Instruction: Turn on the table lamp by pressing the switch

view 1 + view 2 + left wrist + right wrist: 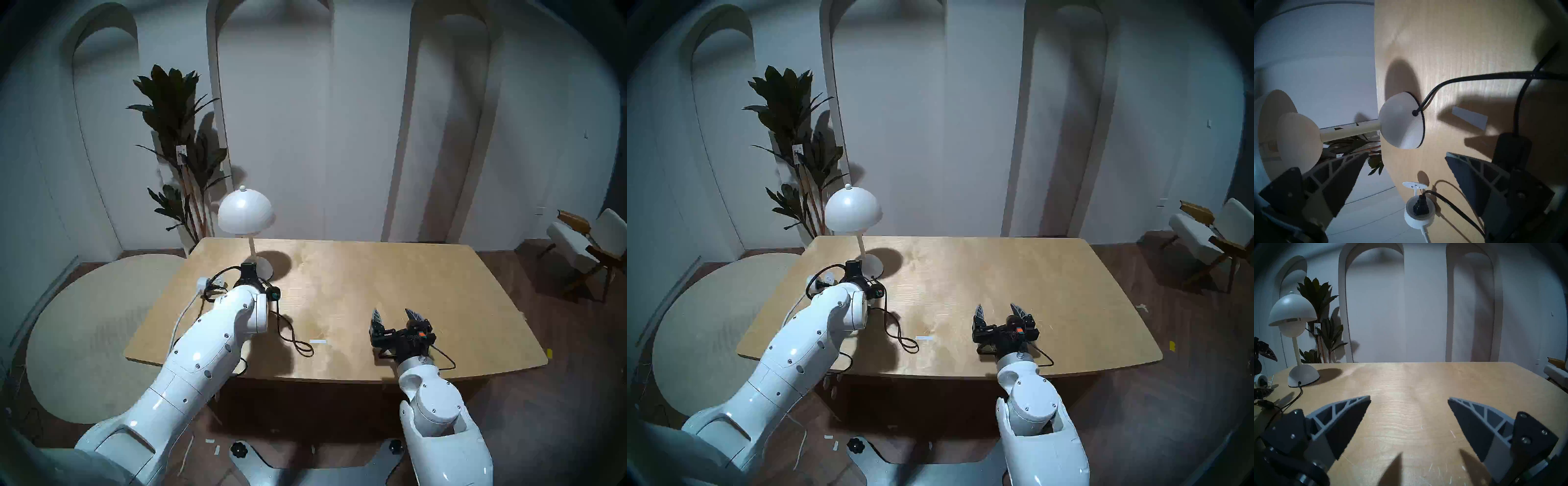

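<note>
The white table lamp (246, 212) stands unlit at the table's back left; its domed base (1400, 122) fills the middle of the left wrist view. My left gripper (1407, 154) is open and empty, close in front of the base. The switch (1512, 149), a small black oblong box on the black cord, lies on the table just beside one of its fingers (1480, 183); I cannot tell if they touch. It also shows in the right wrist view (1265, 403). In the head views my left wrist hides it. My right gripper (393, 314) is open and empty over the table's front right.
A round white socket block (1419, 212) with a black plug and white cable sits near the wooden table's (407, 288) left edge. The black cord loops (295, 339) by a white tape strip (318, 341). A plant (179, 135) stands behind; a chair (583, 244) stands at the right.
</note>
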Robot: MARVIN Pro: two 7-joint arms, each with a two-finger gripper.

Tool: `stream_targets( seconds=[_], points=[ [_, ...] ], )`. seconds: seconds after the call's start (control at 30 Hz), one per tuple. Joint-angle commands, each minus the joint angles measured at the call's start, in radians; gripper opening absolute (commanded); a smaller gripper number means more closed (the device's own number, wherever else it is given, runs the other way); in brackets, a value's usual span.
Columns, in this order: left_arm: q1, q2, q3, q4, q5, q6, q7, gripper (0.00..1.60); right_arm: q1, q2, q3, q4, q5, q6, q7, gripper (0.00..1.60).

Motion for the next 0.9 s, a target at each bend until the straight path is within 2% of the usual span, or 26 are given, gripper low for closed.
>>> stream_targets(
  seconds=[0.0, 0.6, 0.87],
  points=[
    [-0.021, -0.003, -0.004, -0.001, 0.004, 0.000, 0.003, 1.60, 0.002, 0.001, 0.001, -0.024, -0.001, -0.002, 0.000, 1.60],
    [-0.021, -0.003, -0.012, 0.036, -0.004, -0.028, 0.006, 1.60, 0.002, 0.001, 0.001, -0.024, -0.001, -0.002, 0.000, 1.60],
    [-0.009, -0.032, 0.008, 0.049, 0.012, -0.013, -0.007, 1.60, 0.002, 0.001, 0.001, -0.024, -0.001, -0.002, 0.000, 1.60]
  ],
)
